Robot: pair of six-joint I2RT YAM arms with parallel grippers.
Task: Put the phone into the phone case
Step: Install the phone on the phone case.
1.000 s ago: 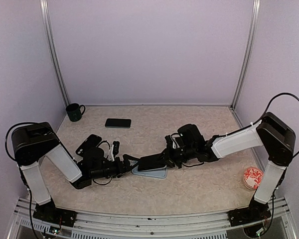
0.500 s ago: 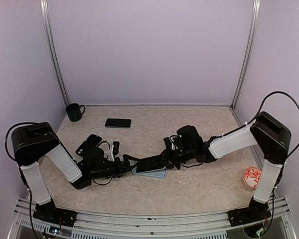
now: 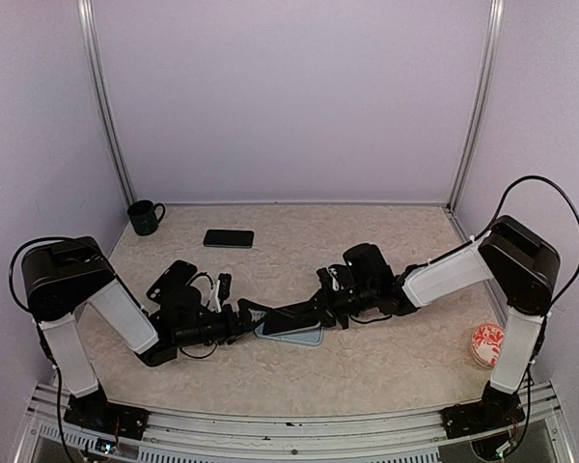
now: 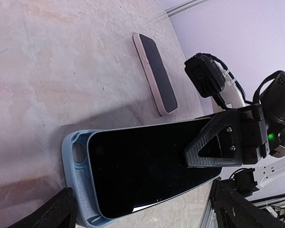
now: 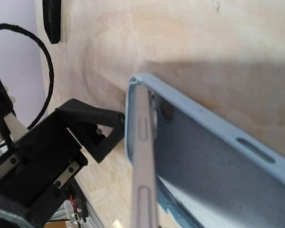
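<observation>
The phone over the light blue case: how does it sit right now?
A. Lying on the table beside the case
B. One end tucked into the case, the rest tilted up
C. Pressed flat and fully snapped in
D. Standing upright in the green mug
B. In the right wrist view the phone meets the phone case at one corner while its edge rises away, with the right gripper shut on it.

Overhead view; 2 wrist close-ups (sharing case (image 4: 76,190)).

A lab test cell — plain lavender walls (image 3: 289,96) framed by aluminium posts (image 3: 104,106) enclose a beige tabletop (image 3: 367,371), with two robot arms bolted at six o'clock — no household furnishings.
</observation>
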